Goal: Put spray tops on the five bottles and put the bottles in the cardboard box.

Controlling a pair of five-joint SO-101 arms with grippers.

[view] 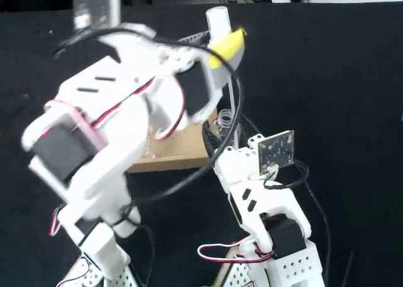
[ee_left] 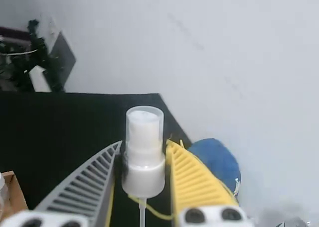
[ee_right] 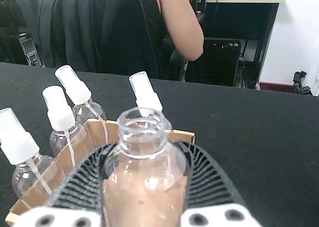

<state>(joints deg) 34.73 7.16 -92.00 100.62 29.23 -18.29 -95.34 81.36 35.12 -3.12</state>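
Closest in: my left hand [ee_left: 143, 148]. Grey finger and yellow finger are pressed in on the white collar of a spray top [ee_left: 144, 160]. It stands upright between them, clear cap up, dip tube [ee_left: 142, 213] hanging below. The hand is only as wide as the collar. The top should be very light, hard plastic and smooth. The collar is the right hold: the clear cap could pop off and the thin tube will bend. In the high view the tube's end is near the open neck below; cannot tell if it is in.

My right hand [ee_right: 145, 151] is closed round the shoulder of an open bottle [ee_right: 143, 137]. Black ribbed fingers touch both sides, and the neck stands free above them, upright. The bottle is clear and looks empty, so probably light. Its walls are smooth and round, likely slippery, and it may twist in the grip when the top goes on. Cannot tell glass or plastic. Best hold is on the body, thread left bare, as now.

Just beyond it is the cardboard box [ee_right: 183, 136] on the black surface [ee_right: 259, 122], with four capped bottles [ee_right: 59, 118] in it. My guess: this is the last bottle, top not yet on.
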